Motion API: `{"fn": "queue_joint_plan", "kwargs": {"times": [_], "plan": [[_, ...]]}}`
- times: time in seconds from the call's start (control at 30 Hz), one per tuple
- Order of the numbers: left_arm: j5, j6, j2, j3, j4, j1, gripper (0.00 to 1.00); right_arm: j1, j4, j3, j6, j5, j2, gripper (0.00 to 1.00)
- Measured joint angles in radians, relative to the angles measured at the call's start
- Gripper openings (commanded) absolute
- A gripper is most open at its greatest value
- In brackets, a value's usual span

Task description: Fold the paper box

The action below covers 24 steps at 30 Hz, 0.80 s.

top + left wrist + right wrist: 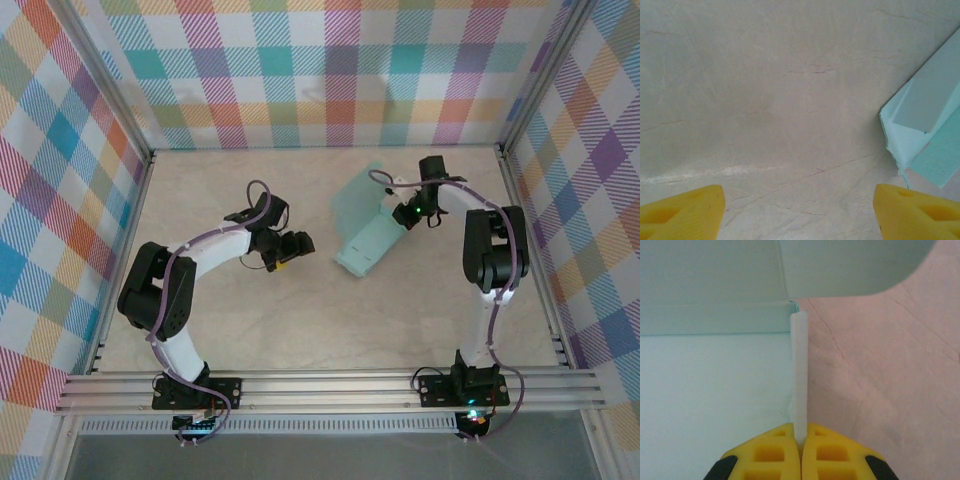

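Note:
The paper box [368, 228] is a pale mint-green card sheet, partly folded, lying in the middle right of the table with one panel raised. My right gripper [408, 214] is at its right edge, shut on an upright flap [799, 375] of the paper box [710, 385], which stands edge-on between the yellow fingertips [777, 447]. My left gripper [298, 247] hovers left of the box, apart from it. Its yellow fingers [682, 210] stand wide open over bare table, and the box's corner [922, 130] lies ahead to their right.
The beige marble-pattern tabletop [250, 320] is boxed in by checked walls [330, 60] at the back and both sides. An aluminium rail [330, 388] runs along the near edge with both arm bases on it.

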Motion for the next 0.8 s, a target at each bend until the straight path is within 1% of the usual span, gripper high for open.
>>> {"fn": "queue_joint_plan", "kwargs": {"times": [0.17,0.3,0.43,0.53,0.67,0.8], "plan": [[-0.037,-0.004,-0.024,-0.043,0.008,0.001,0.82,0.019,0.099,-0.134,0.128,0.04,-0.106,0.0],[-0.072,-0.032,-0.072,-0.089,0.034,0.005,0.85,0.057,0.106,-0.187,0.278,0.11,-0.192,0.0],[-0.095,-0.077,-0.114,-0.126,0.069,0.009,0.86,0.115,0.124,-0.24,0.465,0.192,-0.277,0.0],[-0.105,-0.113,-0.138,-0.146,0.092,0.009,0.84,0.16,0.121,-0.304,0.616,0.234,-0.338,0.0],[-0.136,-0.155,-0.165,-0.162,0.1,0.009,0.81,0.221,0.109,-0.375,0.806,0.28,-0.379,0.0],[-0.151,-0.182,-0.182,-0.163,0.108,0.009,0.82,0.301,0.094,-0.434,0.955,0.364,-0.417,0.0]]}}
